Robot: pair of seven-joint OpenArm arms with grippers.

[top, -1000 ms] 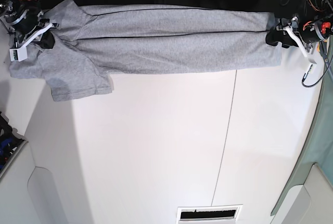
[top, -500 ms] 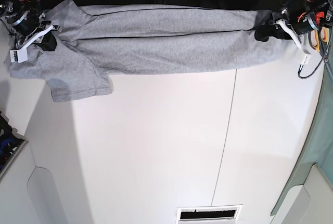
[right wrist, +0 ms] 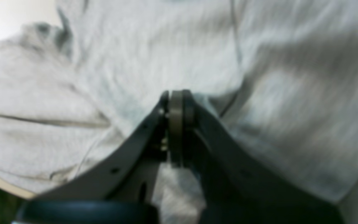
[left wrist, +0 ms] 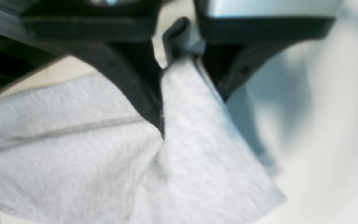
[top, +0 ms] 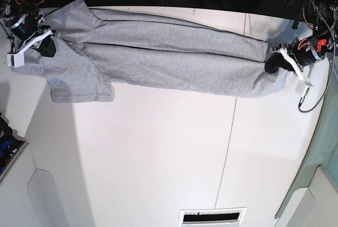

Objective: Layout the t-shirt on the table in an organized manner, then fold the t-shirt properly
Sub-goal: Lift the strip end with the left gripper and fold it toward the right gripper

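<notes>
The light grey t-shirt [top: 158, 53] lies stretched in a long folded band across the back of the white table [top: 158, 153], slanting down to the right. One sleeve [top: 79, 84] spreads at the left. No lettering shows. My right gripper [top: 46, 45] is shut on the shirt's shoulder end at the far left; in the right wrist view its fingertips [right wrist: 176, 99] are pinched together on grey cloth [right wrist: 120, 56]. My left gripper [top: 274, 63] is shut on the shirt's other end at the right; in the left wrist view [left wrist: 191, 105] a corner of the fabric [left wrist: 73, 155] is clamped between its black fingers.
A thin dark seam [top: 229, 148] runs front to back through the table. A teal-green cloth [top: 323, 148] hangs along the right edge. Pale grey rounded panels [top: 47, 195] sit at the front left. A vent slot [top: 211, 217] is at the front edge. Cables [top: 311, 87] trail by the left arm.
My left gripper has swung toward the front of the table with its end of the shirt, so the band now slants. My right gripper has shifted slightly toward the front, still gripping.
</notes>
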